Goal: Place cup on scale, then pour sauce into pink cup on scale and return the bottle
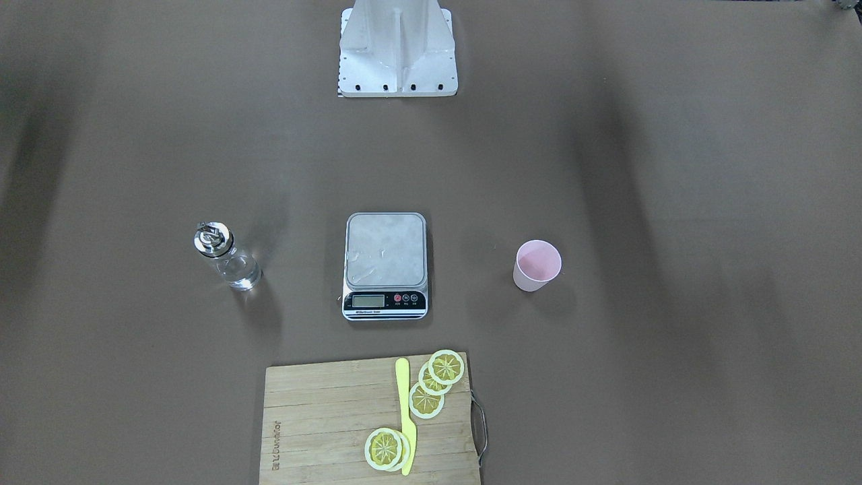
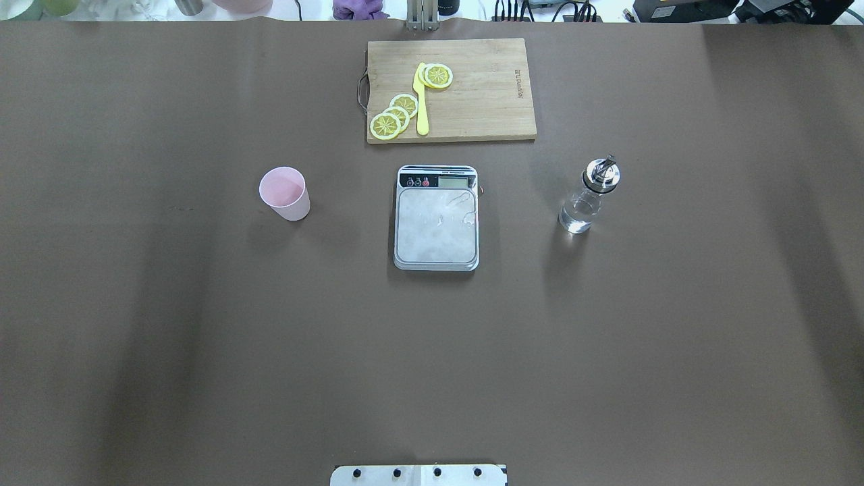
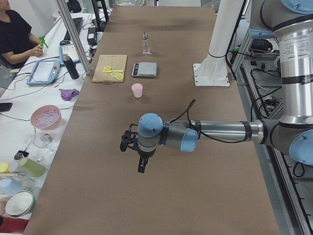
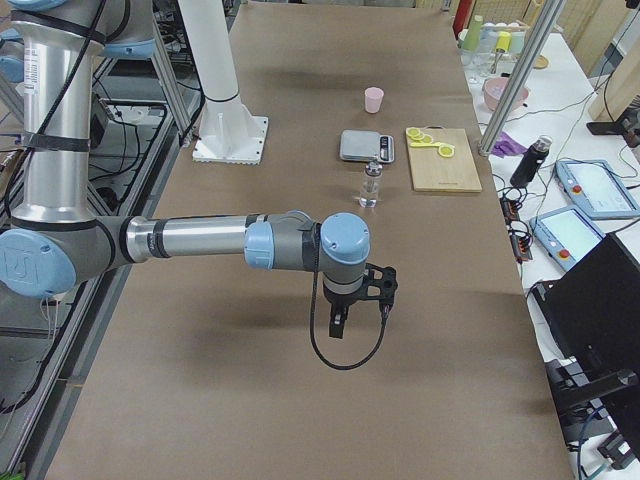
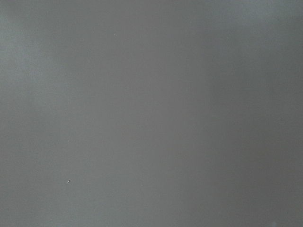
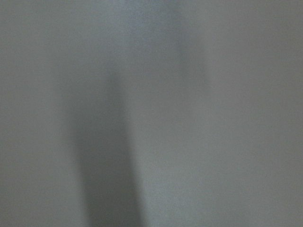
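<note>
The pale pink cup (image 2: 285, 194) stands upright on the brown table, left of the scale (image 2: 437, 217); it also shows in the front view (image 1: 537, 265). The scale's silver plate (image 1: 386, 250) is bare. The clear glass bottle (image 2: 588, 196) with silver pour-spout stands upright right of the scale, with clear liquid in its lower part; it also shows in the front view (image 1: 226, 257). My left gripper (image 3: 142, 164) shows only in the left side view, far from the cup (image 3: 137, 90). My right gripper (image 4: 338, 323) shows only in the right side view, short of the bottle (image 4: 371, 185). I cannot tell whether either is open.
A wooden cutting board (image 2: 451, 90) with lemon slices (image 2: 393, 116) and a yellow knife (image 2: 421, 101) lies beyond the scale. The robot's base plate (image 2: 418, 475) is at the near edge. Both wrist views show only blurred table surface. A person sits at a side desk (image 3: 17, 36).
</note>
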Robot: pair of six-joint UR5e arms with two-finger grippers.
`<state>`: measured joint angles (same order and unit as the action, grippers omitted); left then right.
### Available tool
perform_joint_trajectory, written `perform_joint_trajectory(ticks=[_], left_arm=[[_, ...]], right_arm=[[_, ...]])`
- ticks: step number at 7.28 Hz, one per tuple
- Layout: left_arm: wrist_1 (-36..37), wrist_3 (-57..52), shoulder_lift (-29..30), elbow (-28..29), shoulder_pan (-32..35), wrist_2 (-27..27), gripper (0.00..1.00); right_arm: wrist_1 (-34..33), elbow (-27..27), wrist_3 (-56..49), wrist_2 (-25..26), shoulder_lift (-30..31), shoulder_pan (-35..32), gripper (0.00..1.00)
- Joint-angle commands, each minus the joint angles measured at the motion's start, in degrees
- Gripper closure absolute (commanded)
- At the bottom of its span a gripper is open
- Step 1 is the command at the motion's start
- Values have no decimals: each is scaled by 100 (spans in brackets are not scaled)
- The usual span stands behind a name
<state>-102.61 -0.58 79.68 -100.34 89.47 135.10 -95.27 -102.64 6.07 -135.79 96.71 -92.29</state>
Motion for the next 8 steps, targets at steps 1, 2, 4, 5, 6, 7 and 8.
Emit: perform_joint_trajectory(ticks=[1, 2, 4, 5, 6, 7, 8], left_arm=[[-13, 23, 74, 5, -70, -350, 2], [-22, 23, 126, 101, -79, -318, 2], [-39, -30, 179, 208, -79, -282, 2], [-83, -47, 197, 164, -79, -291, 2], [-344, -39, 197, 190, -79, -300, 2], [-347, 22, 275, 233, -79, -326, 2], [-347, 32, 389, 269, -79, -317, 2]], right_arm=[[0, 33, 43, 43, -47, 0, 0], [0, 138, 61, 52, -160, 0, 0], [0, 525, -1, 52, -511, 0, 0], [0, 526, -1, 53, -591, 0, 0], [0, 543, 17, 44, -644, 0, 0], [0, 561, 69, 35, -636, 0, 0], [0, 509, 70, 26, -636, 0, 0]])
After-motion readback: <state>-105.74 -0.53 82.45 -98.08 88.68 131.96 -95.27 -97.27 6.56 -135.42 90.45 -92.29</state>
